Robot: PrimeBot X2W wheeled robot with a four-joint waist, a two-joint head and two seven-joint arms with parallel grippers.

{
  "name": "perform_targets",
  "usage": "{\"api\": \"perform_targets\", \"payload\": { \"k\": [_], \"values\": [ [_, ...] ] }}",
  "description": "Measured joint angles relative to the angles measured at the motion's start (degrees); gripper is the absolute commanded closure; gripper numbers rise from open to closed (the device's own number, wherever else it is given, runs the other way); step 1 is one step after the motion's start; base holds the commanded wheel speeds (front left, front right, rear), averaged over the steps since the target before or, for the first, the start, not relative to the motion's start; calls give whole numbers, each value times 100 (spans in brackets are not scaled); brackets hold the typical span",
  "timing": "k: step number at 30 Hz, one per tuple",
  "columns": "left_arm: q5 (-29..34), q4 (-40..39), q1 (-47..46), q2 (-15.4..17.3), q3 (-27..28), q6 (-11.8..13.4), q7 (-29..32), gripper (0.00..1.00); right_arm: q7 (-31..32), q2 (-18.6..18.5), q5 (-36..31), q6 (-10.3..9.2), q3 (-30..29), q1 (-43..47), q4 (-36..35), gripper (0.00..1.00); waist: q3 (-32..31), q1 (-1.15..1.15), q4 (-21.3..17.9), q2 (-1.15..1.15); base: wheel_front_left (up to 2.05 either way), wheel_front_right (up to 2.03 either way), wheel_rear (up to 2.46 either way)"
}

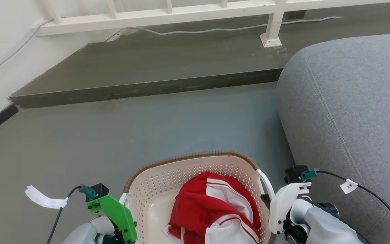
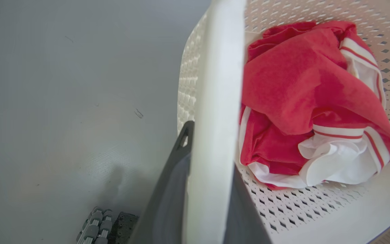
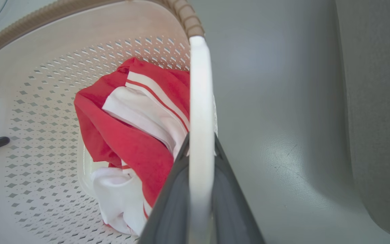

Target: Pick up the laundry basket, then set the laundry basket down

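Left pincer [image 2: 210, 146] clamped on left handle [image 2: 215, 95]. Basket [image 1: 168, 179] between the arms, over the floor [image 1: 113, 135]: stiff perforated plastic holding one garment [image 1: 195, 203], probably light. Right pincer [image 3: 200, 142] clamped on right handle [image 3: 200, 98]. The handles are the best holds.

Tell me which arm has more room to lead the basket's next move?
Left, likely. The left gripper and right gripper are both shut on the handles of the laundry basket, so both carry. But the grey sofa stands close on the right, while bare floor lies open on the left.
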Motion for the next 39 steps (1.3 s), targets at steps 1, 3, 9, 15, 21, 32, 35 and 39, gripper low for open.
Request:
{"api": "perform_targets", "payload": {
  "k": [1,3,9,15,21,32,35,39],
  "values": [
    [-2,0,1,3,-4,0,16,100,3,0,10,0,8,1,-3,100,-2,0,0,0,0,0,0],
    [-59,0,4,9,-10,1,18,100,4,-1,36,0,23,1,-8,100,-5,0,0,0,0,0,0],
    [-90,-9,5,42,-23,0,43,100,5,0,91,0,56,1,-34,100,-2,0,-5,0,0,0,0],
    [-99,-18,5,63,-41,1,42,100,13,0,163,0,123,1,-46,100,19,0,0,0,0,0,0],
    [-125,-29,5,86,-47,0,9,100,38,-2,234,0,179,-2,-88,100,66,0,7,0,0,0,0],
    [-119,-90,-37,107,-80,0,-200,100,-33,-5,257,-49,205,-165,-120,100,334,0,24,0,0,0,0],
    [-82,-131,-153,114,-96,0,-290,100,-110,-9,256,-85,203,-300,-121,100,480,0,36,0,0,0,0],
    [-48,-180,-380,134,-130,0,-383,100,-210,-16,250,-135,192,-490,-120,100,720,0,58,0,0,0,0]
  ]
}}
